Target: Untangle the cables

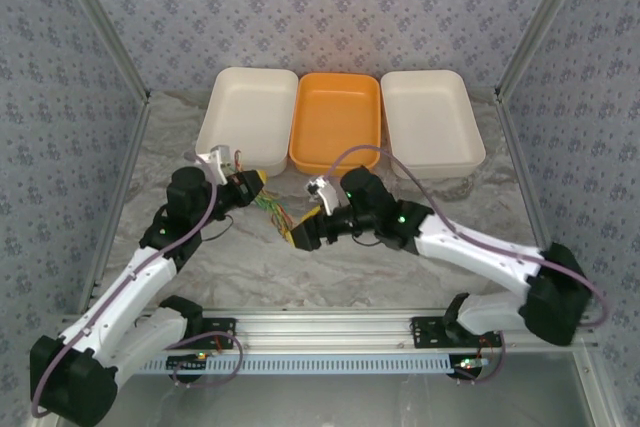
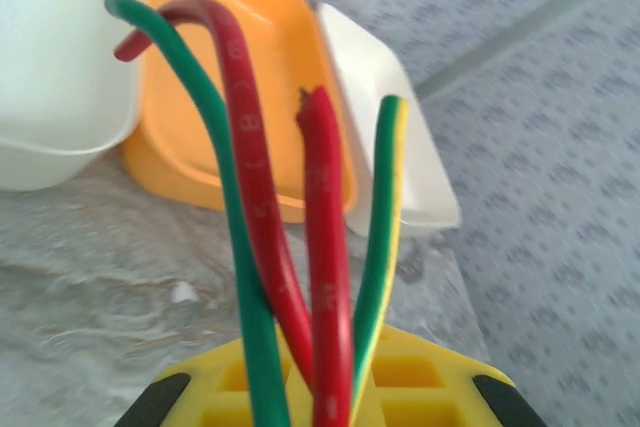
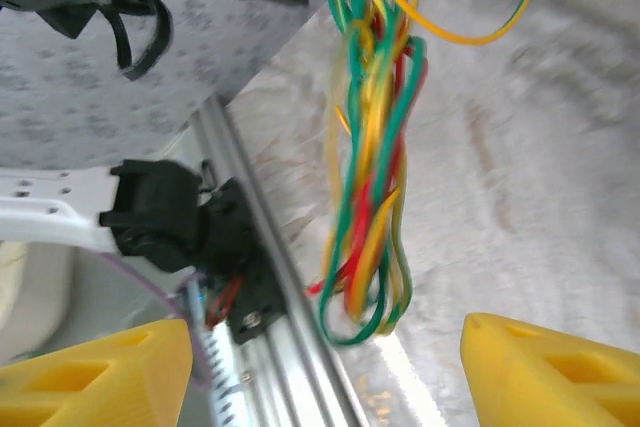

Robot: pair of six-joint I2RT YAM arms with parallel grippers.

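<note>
Red, green and yellow-green cables sit in one knotted bunch at centre frame in the top view, strung well above the desk between the two arms. Left end effector is clamped tight on one end of the bunch. Its wrist cam shows four strands, two red, one green, one green-yellow, sprouting from between the yellow fingers. Looks like the anchor: pin one end and hold it up so the rest hangs and the loops sag apart under their own weight.

Right end effector, lower centre, has its jaws spread wide w/ nothing in them. On its wrist cam the tangle dangles mid-frame, its bottom loops above the gap between the two yellow fingertips and touching neither. Prob. parked there to line up on a single strand, but the strands are twisted together, so which one it's aiming at I can't tell.

Three trays across the top of the frame: white tray, orange tray and 2nd white tray. Likely drop spots for the freed cables.
</note>
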